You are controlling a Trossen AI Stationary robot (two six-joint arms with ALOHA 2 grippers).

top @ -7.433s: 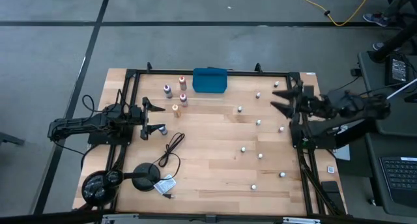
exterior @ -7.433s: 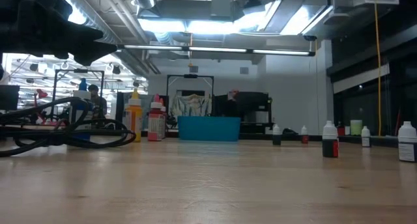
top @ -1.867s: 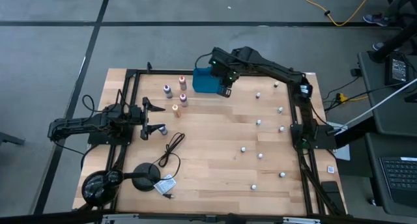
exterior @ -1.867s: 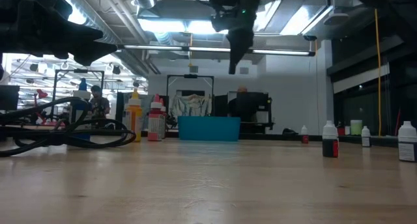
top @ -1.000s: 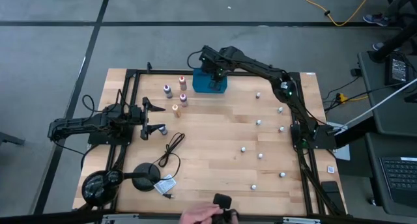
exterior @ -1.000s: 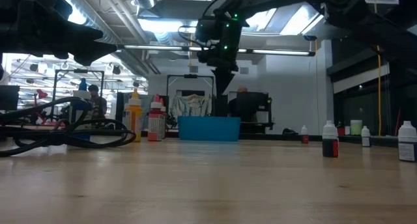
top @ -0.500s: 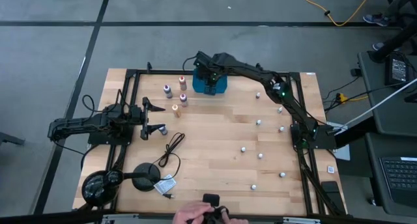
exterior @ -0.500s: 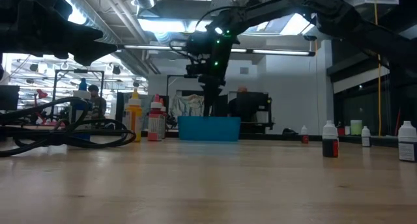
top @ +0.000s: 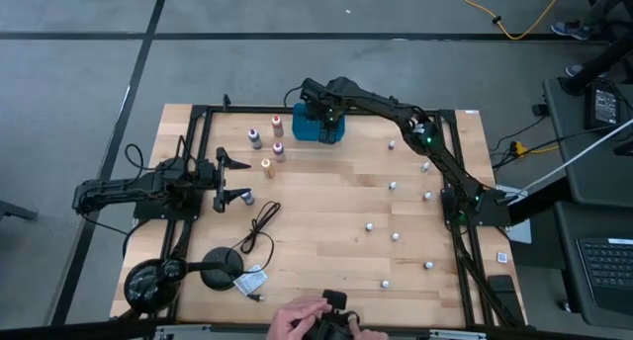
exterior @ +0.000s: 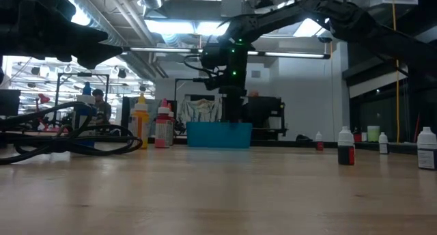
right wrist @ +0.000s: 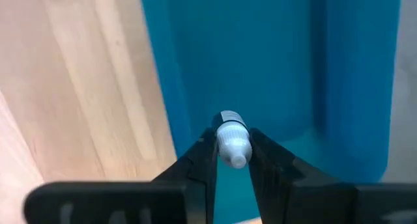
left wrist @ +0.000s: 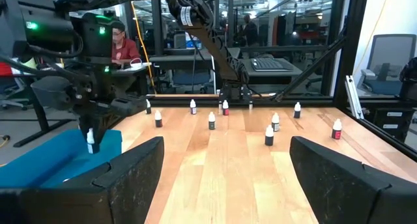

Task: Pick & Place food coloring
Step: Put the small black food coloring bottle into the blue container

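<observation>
You have a small white-capped food coloring bottle (right wrist: 230, 144) pinched between the right gripper (right wrist: 230, 160) fingers, held just above the teal tray (top: 332, 132) at the table's 12 o'clock edge. Other bottles (top: 394, 186) dot the wood toward 3 o'clock. Your left gripper (top: 233, 178) waits spread open at 9 o'clock.

A robotics lab: workbenches (left wrist: 195, 58), office chair (left wrist: 391, 64), exposed ceiling ducts (exterior: 171, 30).
</observation>
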